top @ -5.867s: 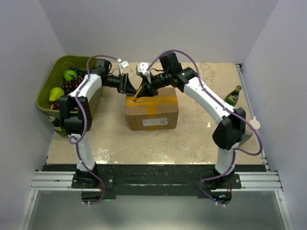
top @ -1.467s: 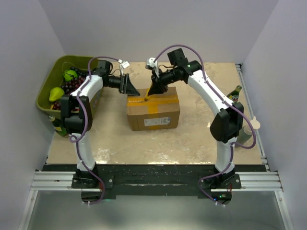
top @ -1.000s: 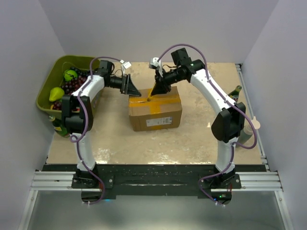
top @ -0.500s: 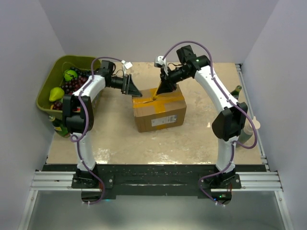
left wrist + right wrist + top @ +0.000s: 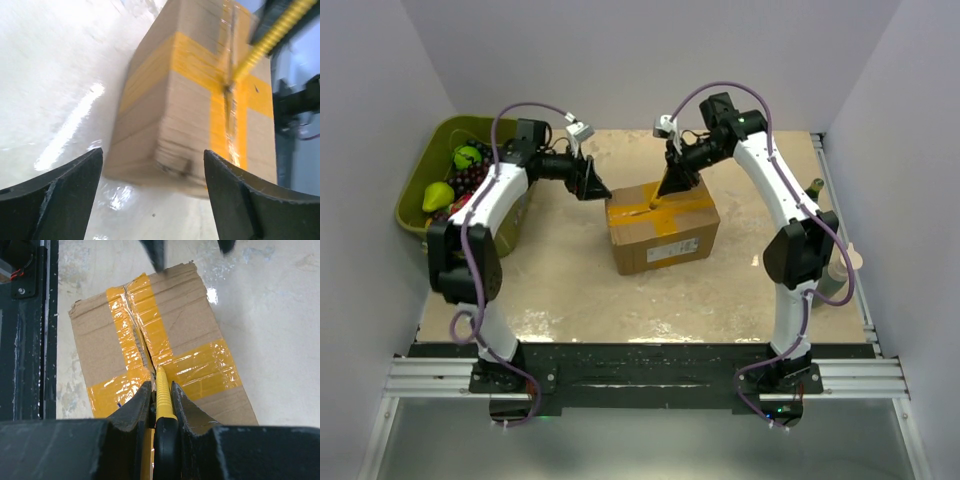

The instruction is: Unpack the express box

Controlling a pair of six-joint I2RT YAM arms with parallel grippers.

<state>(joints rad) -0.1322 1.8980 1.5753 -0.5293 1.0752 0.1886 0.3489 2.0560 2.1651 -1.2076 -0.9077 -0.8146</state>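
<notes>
A brown cardboard express box (image 5: 662,222) sits near the middle of the pale tabletop (image 5: 570,290), a little toward the far side and turned slightly askew, with a white label (image 5: 668,253) on its near face. Bands of yellow tape (image 5: 195,367) cross on its closed top flaps.

The right tool (image 5: 672,186) reaches down over the box's far edge, its fingers pinched tight around a yellow cutter (image 5: 163,400). The cutter's tip rests on the centre seam, close to where the two tape bands cross. Along that seam the tape looks ragged and split, from the box's edge up to the tip.

The left tool (image 5: 592,183) hovers just off the box's far left corner, not touching it, fingers spread wide with nothing between them (its own camera looks straight at that corner of the box).

At the left edge of the tabletop stands an olive-green bin (image 5: 435,170) holding a green pear (image 5: 438,195) and dark grapes (image 5: 470,180). A green bottle (image 5: 813,190) stands at the right edge.
</notes>
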